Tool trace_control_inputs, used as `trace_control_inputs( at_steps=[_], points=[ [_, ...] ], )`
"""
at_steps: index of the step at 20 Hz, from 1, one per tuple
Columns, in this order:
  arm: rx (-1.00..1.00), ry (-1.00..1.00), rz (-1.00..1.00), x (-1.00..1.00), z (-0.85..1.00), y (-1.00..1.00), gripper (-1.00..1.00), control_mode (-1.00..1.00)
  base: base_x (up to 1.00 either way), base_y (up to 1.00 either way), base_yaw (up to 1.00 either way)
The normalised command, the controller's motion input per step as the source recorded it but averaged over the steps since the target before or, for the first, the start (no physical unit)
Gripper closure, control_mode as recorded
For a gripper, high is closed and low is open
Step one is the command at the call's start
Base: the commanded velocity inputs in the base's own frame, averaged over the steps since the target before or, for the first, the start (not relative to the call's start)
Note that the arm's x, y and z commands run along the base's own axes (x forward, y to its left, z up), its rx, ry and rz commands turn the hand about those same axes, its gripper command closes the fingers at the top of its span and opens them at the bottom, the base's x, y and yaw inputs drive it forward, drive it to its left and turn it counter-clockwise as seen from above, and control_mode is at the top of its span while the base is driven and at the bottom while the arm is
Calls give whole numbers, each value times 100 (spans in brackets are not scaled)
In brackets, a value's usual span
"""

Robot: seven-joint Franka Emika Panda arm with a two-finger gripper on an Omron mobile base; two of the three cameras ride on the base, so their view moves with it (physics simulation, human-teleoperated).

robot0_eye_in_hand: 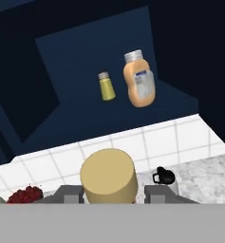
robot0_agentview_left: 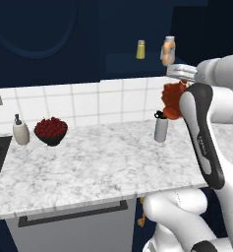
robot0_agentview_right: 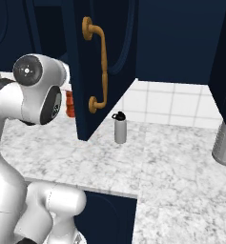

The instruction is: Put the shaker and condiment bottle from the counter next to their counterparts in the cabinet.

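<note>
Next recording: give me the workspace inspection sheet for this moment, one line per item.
Surface: marbled counter, nothing spilled.
Job's things: yellow shaker stands on the cabinet shelf, left of the pale orange bottle and apart from it; red condiment bottle is off the counter, in the gripper below shelf level, tan stopper up.
Clutter: grey water bottle with black top, bowl of red fruit, soap dispenser, all upright on the counter.
Grippers: gripper shut on the red condiment bottle.
Cables: nothing seen.
Surroundings: white tiled wall; open navy cabinet door with brass handle.
</note>
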Motion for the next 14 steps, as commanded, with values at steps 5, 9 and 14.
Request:
trace_control_inputs(
  at_steps=[5, 9, 14],
  points=[
    [-1, 0, 0, 12, 46, 17, 100, -100, 0, 0, 0],
    [-2, 0, -1, 65, 14, 31, 100, -100, 0, 0, 0],
    [-2, 0, -9, 84, 15, 22, 100, -100, 0, 0, 0]
  ],
)
